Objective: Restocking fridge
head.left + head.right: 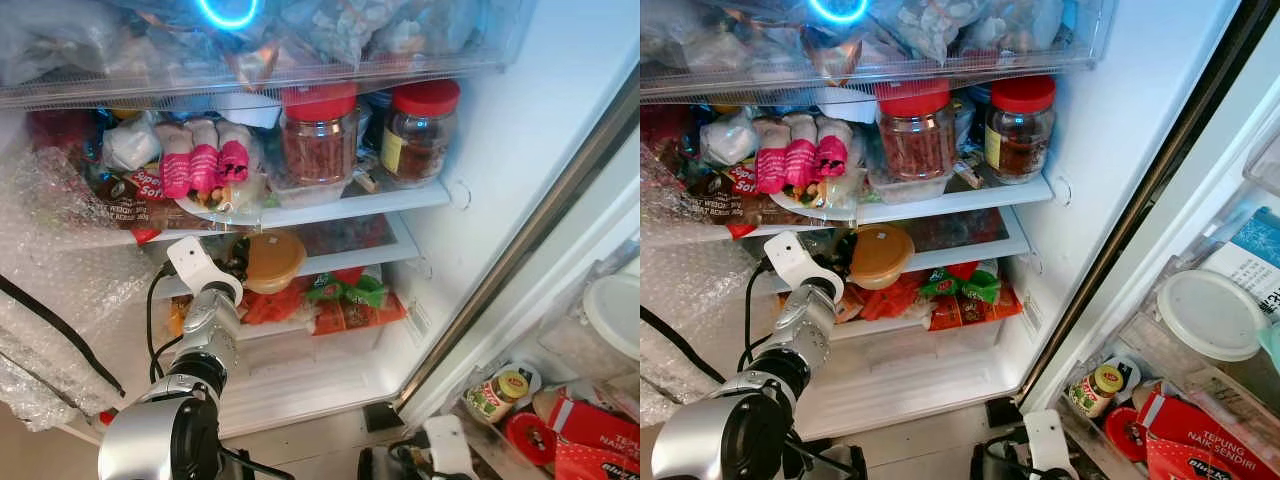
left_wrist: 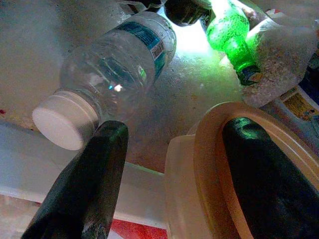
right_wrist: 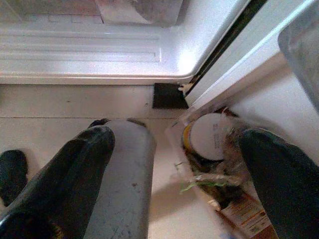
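1. Far left: we note the bubble wrap bulging along the fridge wall; the left arm reaches past it toward the middle shelf.
2. Left claw: spread, one finger lying across the tan lid of the tub, the other finger free beside it; whether it grips the tub or merely rests on it we cannot tell; we judge this the placing step.
3. The tub sits at the front edge of the middle shelf, partly overhanging; a clear water bottle lies on its side just behind, a green bottle further in.
4. To do it well, we judge: push the tub straight back until its base is fully on the shelf; steer clear of the water bottle's cap, since a nudge could roll it; only then draw the fingers off level.
5. Centre right: two red-lidded jars stand on the upper shelf, undisturbed.
6. Right claw: spread and holding nothing, hanging low over the floor near the door's bottom corner; door-bin goods, a yellow-capped jar among them, wait there.
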`<state>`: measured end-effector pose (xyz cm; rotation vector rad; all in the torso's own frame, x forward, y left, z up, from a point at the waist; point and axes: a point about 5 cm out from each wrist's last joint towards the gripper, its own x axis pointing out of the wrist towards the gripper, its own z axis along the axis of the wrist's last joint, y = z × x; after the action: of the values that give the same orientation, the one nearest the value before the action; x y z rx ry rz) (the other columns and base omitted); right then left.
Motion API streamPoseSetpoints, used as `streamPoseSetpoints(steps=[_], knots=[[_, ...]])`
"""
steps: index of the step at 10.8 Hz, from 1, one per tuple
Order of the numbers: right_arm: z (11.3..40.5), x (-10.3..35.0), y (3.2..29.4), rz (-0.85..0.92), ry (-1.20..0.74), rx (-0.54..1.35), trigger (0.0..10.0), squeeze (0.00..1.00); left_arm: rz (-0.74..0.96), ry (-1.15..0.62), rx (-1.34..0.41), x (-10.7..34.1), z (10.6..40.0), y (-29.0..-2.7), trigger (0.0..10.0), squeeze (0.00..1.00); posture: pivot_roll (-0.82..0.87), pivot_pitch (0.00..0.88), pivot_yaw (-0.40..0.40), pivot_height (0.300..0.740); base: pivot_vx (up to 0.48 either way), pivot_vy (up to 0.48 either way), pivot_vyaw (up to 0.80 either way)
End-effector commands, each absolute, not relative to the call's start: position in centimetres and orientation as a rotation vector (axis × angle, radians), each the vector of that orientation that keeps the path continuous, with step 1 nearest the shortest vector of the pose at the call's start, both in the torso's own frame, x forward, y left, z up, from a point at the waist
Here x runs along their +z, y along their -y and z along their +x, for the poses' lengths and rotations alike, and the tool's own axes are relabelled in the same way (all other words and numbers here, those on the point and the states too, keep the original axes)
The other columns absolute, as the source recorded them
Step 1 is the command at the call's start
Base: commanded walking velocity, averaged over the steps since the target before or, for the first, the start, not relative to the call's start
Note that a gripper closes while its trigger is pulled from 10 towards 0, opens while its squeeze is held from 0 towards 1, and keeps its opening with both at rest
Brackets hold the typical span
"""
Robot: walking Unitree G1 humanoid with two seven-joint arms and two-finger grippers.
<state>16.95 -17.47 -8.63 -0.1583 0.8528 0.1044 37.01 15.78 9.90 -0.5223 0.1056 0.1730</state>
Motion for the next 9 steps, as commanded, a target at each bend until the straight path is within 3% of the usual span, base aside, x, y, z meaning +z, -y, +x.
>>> streamPoseSetpoints(steps=[1,5,9], knots=[[13.00,-10.39,17.34,-0.196,-1.005,0.104,10.0,0.00,-0.493,-0.059,0.179,11.41,37.73,-16.24,10.0,0.00,-0.19,0.069,-0.009,0.631,0.000,0.000,0.00],[13.70,-9.81,16.97,-0.166,-0.889,0.098,10.0,0.00,-0.491,-0.060,0.175,11.42,37.75,-16.08,10.0,0.00,-0.20,0.057,-0.006,0.631,0.000,0.000,0.00],[13.46,-10.04,17.00,-0.183,-0.930,0.113,10.0,0.00,-0.494,-0.053,0.140,11.52,37.79,-15.67,10.0,0.00,-0.19,0.061,-0.008,0.631,0.000,0.000,0.00]])
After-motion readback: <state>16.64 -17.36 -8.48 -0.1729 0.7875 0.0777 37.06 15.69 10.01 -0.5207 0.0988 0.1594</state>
